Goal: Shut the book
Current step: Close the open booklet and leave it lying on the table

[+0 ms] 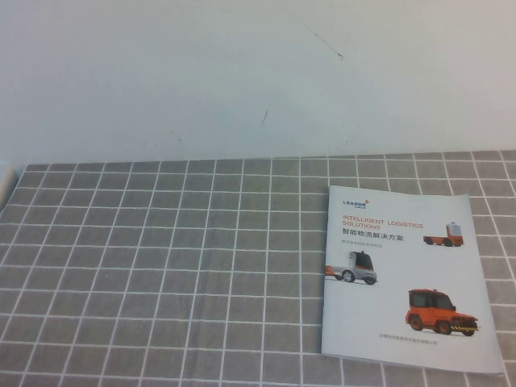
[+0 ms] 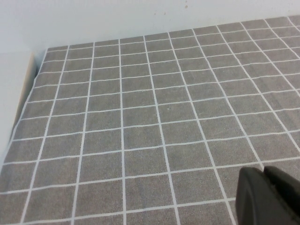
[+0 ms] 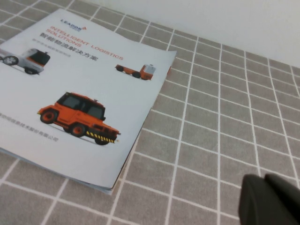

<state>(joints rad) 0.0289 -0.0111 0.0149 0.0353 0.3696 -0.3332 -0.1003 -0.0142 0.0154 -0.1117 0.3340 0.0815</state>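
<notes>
**Book lies shut at the near right corner; little is left but a clean exit**

The book [image 1: 403,278] rests flat on the grey checked cloth [image 1: 161,266] that covers the table, close to the near right corner. Its front cover faces up, showing the orange vehicles and the title. No page stands open, so the closing itself looks done.

Neither arm shows in the high view. The left gripper [image 2: 269,197] hangs over bare cloth toward the table's left side, well apart from the book. The right gripper [image 3: 272,199] hovers above the cloth just beside the book's free edge and touches nothing. Only a dark sliver of each claw is in view, so I cannot tell whether either is spread or pressed together.

To finish well, I would check the cover's outer corner, where the page stack shows as a thin layered edge. If it springs up, a light downward press on the cover near that edge should settle it. A sideways push would likely slide the book on the cloth. Otherwise the right arm should lift straight away, clear of the cover.
</notes>
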